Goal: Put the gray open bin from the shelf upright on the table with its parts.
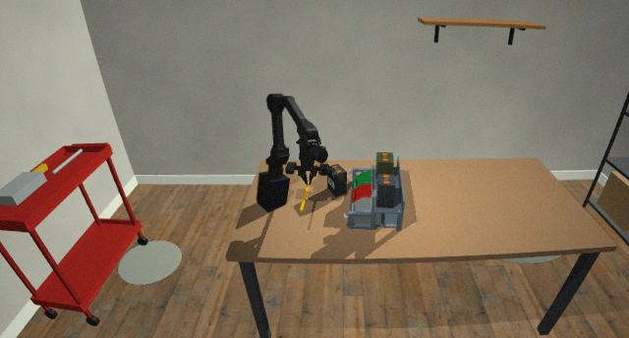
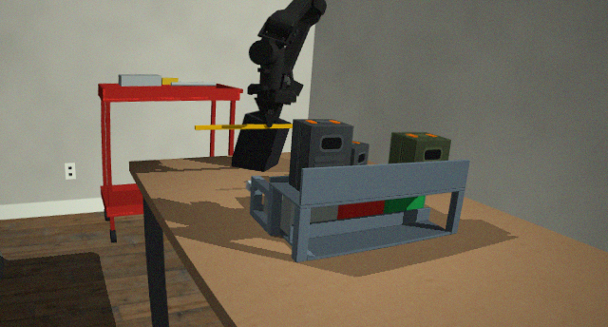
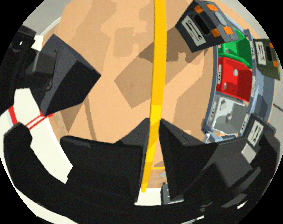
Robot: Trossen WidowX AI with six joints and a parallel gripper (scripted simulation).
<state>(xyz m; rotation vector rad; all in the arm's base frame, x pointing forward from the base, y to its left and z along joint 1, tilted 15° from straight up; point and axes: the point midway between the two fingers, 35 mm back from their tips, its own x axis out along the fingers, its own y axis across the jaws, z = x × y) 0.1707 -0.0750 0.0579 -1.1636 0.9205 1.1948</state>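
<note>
Gray open bin [image 2: 324, 215] sits in the lower tier of the blue-gray slatted shelf rack [image 2: 380, 181], beside a red bin [image 2: 361, 209], on the wooden counter [image 1: 491, 205]. The black gripper [image 2: 271, 123] is well apart from it, pinching a thin yellow rod [image 2: 228, 126] held level. Judgement: park the rod away from the rack, then draw the bin out level.

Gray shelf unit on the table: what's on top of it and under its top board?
On the gray shelf unit: a dark gray box and an olive box. Under the top board: gray, red and green bins; their contents are hidden.
</note>
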